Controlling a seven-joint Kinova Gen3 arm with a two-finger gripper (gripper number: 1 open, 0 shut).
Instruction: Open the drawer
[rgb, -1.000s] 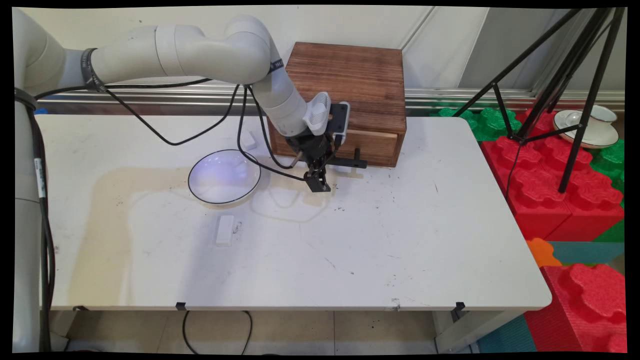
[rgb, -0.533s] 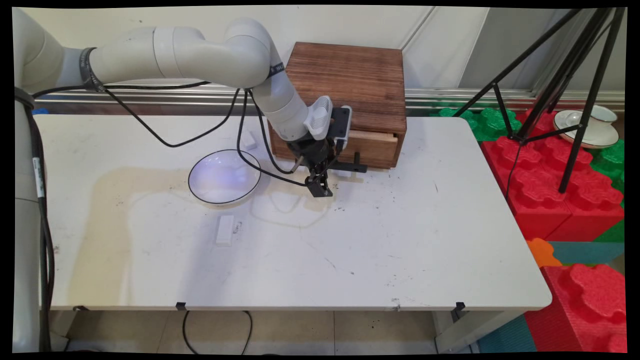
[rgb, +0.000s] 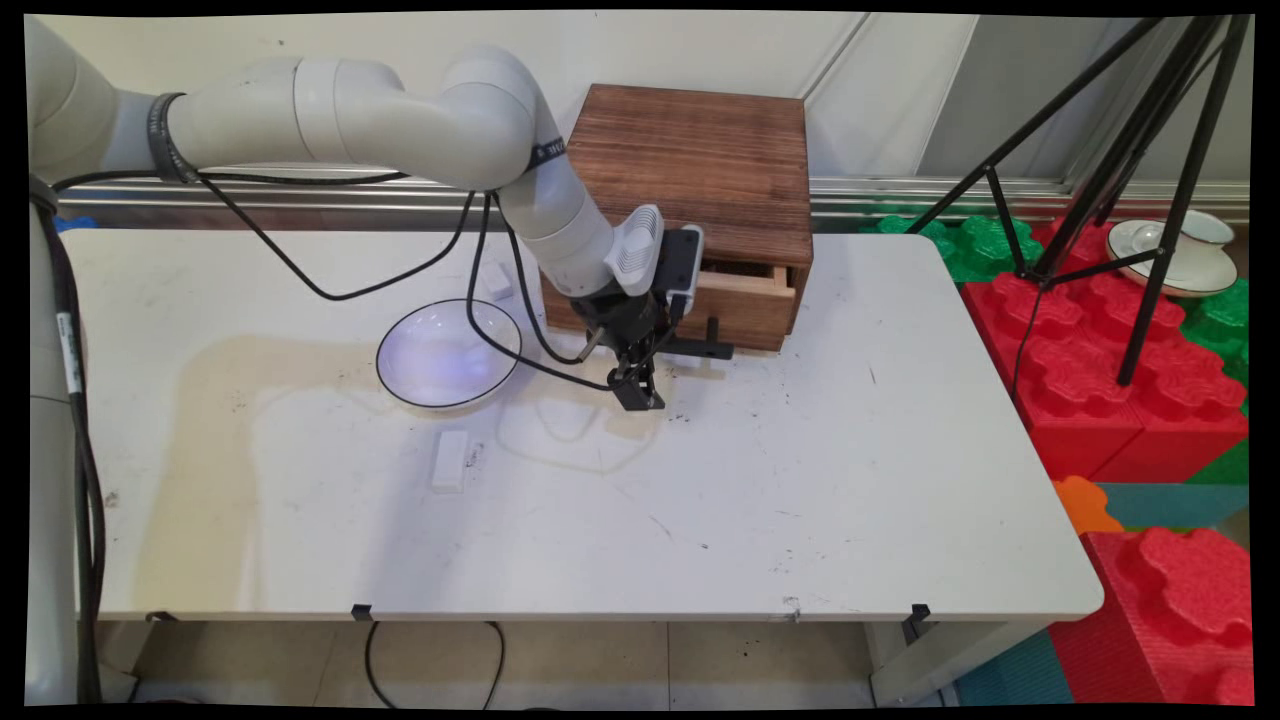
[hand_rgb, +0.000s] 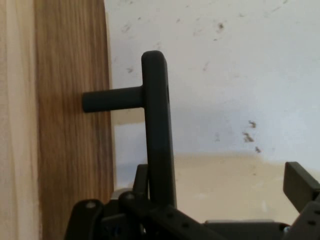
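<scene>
End effector (rgb: 640, 385) low in front of wooden box (rgb: 700, 170), fingers spread either side of black drawer handle (hand_rgb: 156, 125); drawer (rgb: 745, 290) partly out; white bowl (rgb: 448, 352) on surface (rgb: 800, 480) nearby

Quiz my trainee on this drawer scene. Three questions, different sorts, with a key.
1. Short answer: what colour is the rim of the plate that lies just beyond the small white block?
2. True or false: the drawer of the wooden box stands pulled slightly out.
3. Multiple choice: what is the gripper at? A: the plate. B: the drawer's black handle. C: the small white block.

Key: 1. black; 2. true; 3. B
</scene>
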